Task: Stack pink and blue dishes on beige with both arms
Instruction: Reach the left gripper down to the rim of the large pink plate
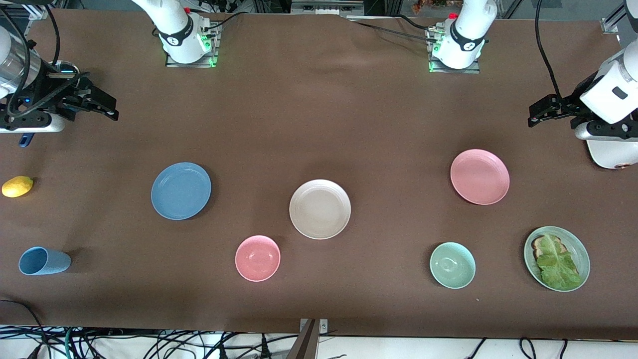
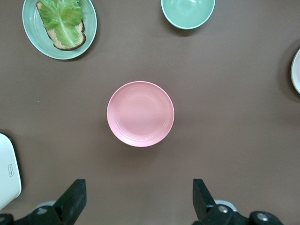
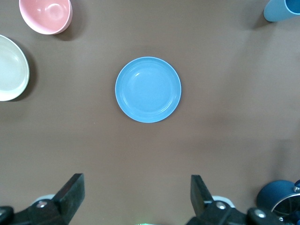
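Plates: one pink (image 1: 479,176), blue (image 1: 181,190), beige (image 1: 320,209).

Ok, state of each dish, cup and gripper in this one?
Blue plate: empty, unstacked.
Pink plate: empty, unstacked.
Beige plate: bare.
Pink bowl: upright, empty.
Green bowl: upright, empty.
Green plate: holds lettuce on bread.
Blue cup: on its side.
Left gripper: open, empty.
Right gripper: open, empty.

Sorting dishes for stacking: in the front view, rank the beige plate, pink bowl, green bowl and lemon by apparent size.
1. beige plate
2. pink bowl and green bowl: these look alike, so no ranking between them
3. lemon
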`<state>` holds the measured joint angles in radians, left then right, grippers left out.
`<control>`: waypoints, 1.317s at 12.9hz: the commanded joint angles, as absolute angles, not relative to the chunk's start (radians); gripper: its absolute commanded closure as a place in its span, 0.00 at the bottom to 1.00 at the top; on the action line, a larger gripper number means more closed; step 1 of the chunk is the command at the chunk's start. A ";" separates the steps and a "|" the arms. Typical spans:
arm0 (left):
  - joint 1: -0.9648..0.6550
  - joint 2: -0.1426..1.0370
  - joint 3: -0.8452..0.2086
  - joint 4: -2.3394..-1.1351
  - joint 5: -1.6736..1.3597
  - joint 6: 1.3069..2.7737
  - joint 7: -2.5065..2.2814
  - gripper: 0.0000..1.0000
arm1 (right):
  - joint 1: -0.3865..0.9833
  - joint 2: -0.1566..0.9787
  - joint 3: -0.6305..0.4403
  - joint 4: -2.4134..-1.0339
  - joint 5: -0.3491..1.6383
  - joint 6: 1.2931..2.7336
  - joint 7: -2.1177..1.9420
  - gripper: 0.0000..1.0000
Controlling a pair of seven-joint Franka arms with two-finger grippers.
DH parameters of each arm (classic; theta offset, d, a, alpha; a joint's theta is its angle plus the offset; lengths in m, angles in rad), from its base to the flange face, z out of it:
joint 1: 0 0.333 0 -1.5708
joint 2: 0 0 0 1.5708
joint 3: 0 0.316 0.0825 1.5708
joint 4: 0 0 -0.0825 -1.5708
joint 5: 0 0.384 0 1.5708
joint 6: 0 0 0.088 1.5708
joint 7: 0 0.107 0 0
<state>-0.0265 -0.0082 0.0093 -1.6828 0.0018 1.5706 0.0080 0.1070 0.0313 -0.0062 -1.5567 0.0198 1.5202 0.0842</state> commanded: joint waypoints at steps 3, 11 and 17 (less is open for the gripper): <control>0.029 0.104 0.020 -1.669 0.017 1.556 0.008 0.00 | 0.107 0.020 -0.008 -1.555 0.029 1.522 0.097 0.00; 0.149 0.340 0.020 -1.690 0.014 1.689 0.017 0.00 | 0.106 0.021 -0.011 -1.559 0.032 1.523 0.095 0.00; 0.163 0.299 0.017 -1.994 0.018 2.043 0.058 0.00 | 0.094 0.029 -0.037 -1.557 0.034 1.522 0.080 0.00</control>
<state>0.1526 0.3586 0.0249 -1.8765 0.0018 1.9480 0.0266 0.1015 0.0330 -0.0299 -1.5573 0.0197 1.5235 0.0840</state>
